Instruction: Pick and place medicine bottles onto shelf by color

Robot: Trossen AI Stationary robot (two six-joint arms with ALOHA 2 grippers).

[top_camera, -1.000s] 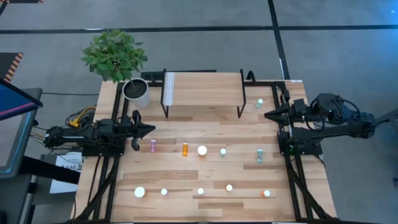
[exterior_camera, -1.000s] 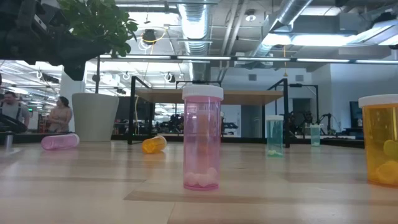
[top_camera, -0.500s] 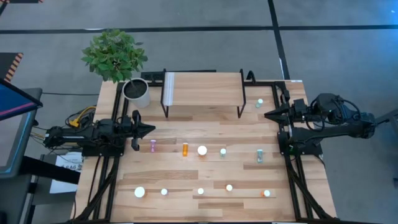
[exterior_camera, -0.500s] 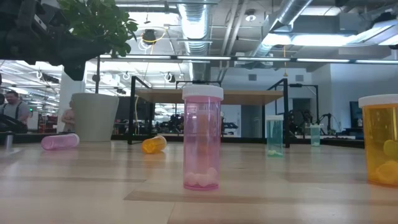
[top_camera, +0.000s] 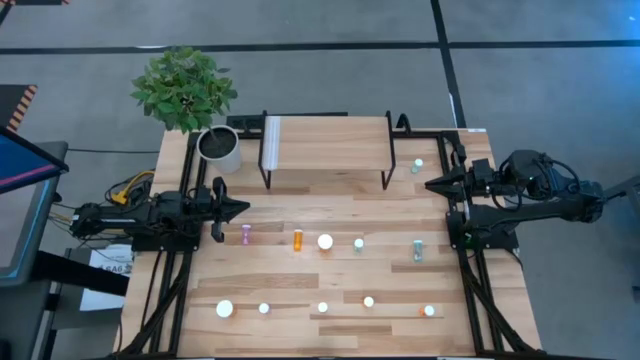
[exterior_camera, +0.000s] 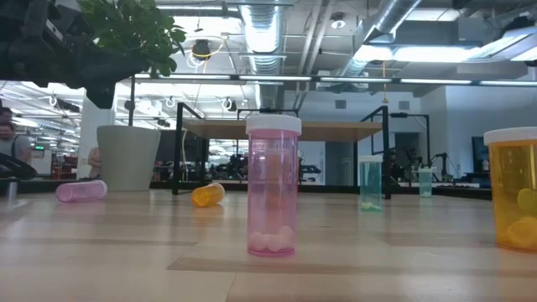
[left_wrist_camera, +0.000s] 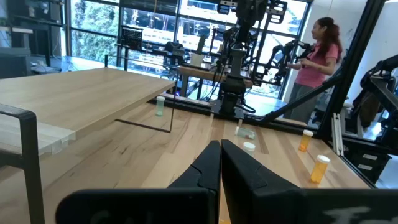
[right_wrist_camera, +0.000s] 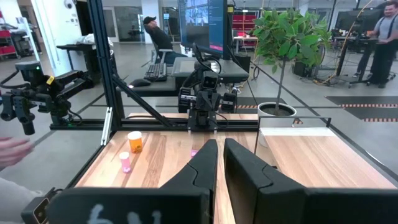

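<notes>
The medicine bottles stand and lie scattered on the wooden table. In a middle row are a pink one on its side [top_camera: 247,235], an orange one [top_camera: 297,239], a larger white-capped one [top_camera: 325,241] and two teal ones [top_camera: 358,244] [top_camera: 417,251]. Several more stand in a near row, among them a pink one [exterior_camera: 273,184] and an orange one [exterior_camera: 512,189]. One teal bottle [top_camera: 417,166] stands right of the shelf [top_camera: 325,150], whose plank top is bare. My left gripper [top_camera: 240,208] [left_wrist_camera: 219,146] is shut at the table's left edge. My right gripper [top_camera: 432,184] [right_wrist_camera: 220,146] is slightly open at the right edge, higher up.
A white plant pot [top_camera: 219,148] with a leafy plant stands left of the shelf at the far edge. Black frame rails run along both table sides. A person [left_wrist_camera: 317,56] stands beyond the table, and a hand [right_wrist_camera: 12,149] shows at the side in the right wrist view.
Neither arm and no bottle has moved. Only people in the room behind the table have shifted in the low view.
</notes>
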